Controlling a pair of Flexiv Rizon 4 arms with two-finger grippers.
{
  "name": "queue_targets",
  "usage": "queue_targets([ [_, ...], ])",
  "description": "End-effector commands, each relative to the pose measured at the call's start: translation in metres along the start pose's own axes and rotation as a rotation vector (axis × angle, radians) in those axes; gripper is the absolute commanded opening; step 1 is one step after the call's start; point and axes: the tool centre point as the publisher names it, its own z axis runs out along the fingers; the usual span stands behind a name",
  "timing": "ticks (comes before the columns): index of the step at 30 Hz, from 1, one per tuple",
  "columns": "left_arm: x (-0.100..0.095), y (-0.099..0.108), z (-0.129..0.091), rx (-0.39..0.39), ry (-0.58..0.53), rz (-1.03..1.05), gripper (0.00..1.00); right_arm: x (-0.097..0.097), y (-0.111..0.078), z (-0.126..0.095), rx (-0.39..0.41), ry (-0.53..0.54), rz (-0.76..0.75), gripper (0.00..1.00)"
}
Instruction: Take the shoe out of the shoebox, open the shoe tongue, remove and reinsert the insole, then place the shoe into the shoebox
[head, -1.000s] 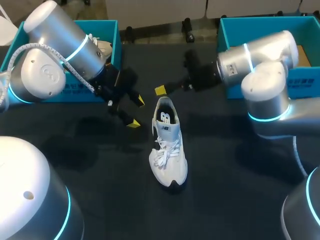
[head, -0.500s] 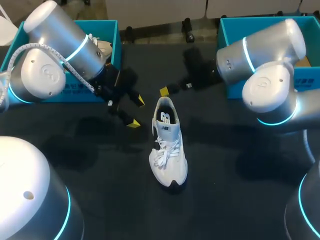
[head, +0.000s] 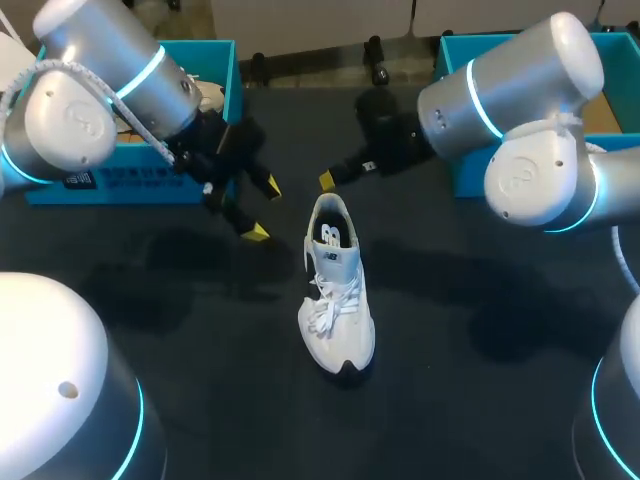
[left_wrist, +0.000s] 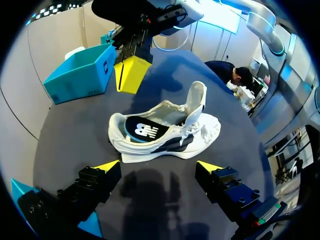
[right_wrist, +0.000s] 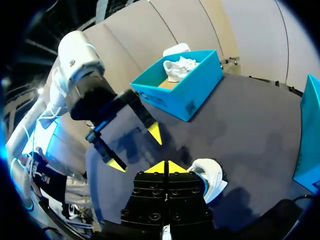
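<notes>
The shoe is set upright on the counter, its long axis pointing heel-first at the right tool, which is closed, empty and nearer the heel than the wide-open, empty left tool.

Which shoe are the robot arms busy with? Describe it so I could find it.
Find the dark table. At its middle lies a white sneaker, tongue pulled up. The other white shoe sits inside the teal box on the left; this one lies out on the table.
</notes>
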Motion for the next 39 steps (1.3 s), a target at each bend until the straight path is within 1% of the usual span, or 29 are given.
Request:
queue_targets([
  [1,0.007,0.004,-0.029,-0.013,-0.031,0.016,1.0,-0.003,-0.008,0.005,-0.034,-0.079,0.043,0.0],
  [2,0.006,0.006,-0.035,-0.014,-0.042,0.019,1.0,-0.004,-0.009,0.005,-0.024,-0.101,0.053,0.0],
  [4,0.005,0.009,-0.047,-0.012,-0.045,0.026,1.0,-0.004,-0.012,0.005,-0.034,-0.146,0.081,0.0],
  [5,0.005,0.01,-0.052,-0.008,-0.046,0.03,1.0,-0.004,-0.013,0.006,-0.03,-0.15,0.084,0.0],
  [6,0.005,0.01,-0.054,-0.007,-0.047,0.031,1.0,-0.005,-0.013,0.006,-0.033,-0.151,0.089,0.0],
  [7,0.003,0.012,-0.06,-0.009,-0.055,0.035,1.0,-0.005,-0.015,0.007,-0.036,-0.176,0.111,0.0],
  [8,0.003,0.012,-0.06,-0.009,-0.055,0.035,1.0,-0.005,-0.015,0.007,-0.036,-0.176,0.111,0.0],
  [9,0.0,0.015,-0.068,-0.007,-0.067,0.036,1.0,-0.004,-0.016,0.009,-0.026,-0.2,0.134,0.0],
  [10,0.0,0.015,-0.068,-0.007,-0.067,0.036,1.0,-0.004,-0.016,0.009,-0.026,-0.2,0.134,0.0],
  [14,-0.006,0.021,-0.081,-0.015,-0.094,0.032,1.0,-0.002,-0.016,0.012,0.014,-0.275,0.183,0.0],
  [17,-0.012,0.023,-0.089,-0.04,-0.113,0.036,1.0,-0.001,-0.018,0.013,0.051,-0.319,0.211,0.0],
  [24,-0.019,0.027,-0.111,-0.054,-0.124,0.06,1.0,-0.003,-0.027,0.018,0.129,-0.387,0.278,0.0],
  [29,-0.024,0.031,-0.131,-0.033,-0.149,0.059,1.0,-0.005,-0.036,0.021,0.157,-0.41,0.318,0.0],
  [33,-0.029,0.035,-0.142,-0.027,-0.18,0.039,1.0,-0.005,-0.043,0.021,0.192,-0.454,0.348,0.0],
  [36,-0.033,0.037,-0.149,-0.022,-0.202,0.02,1.0,-0.005,-0.049,0.022,0.213,-0.474,0.361,0.0],
  [39,-0.036,0.038,-0.151,-0.028,-0.217,0.002,1.0,-0.006,-0.054,0.022,0.241,-0.501,0.372,0.0],
])
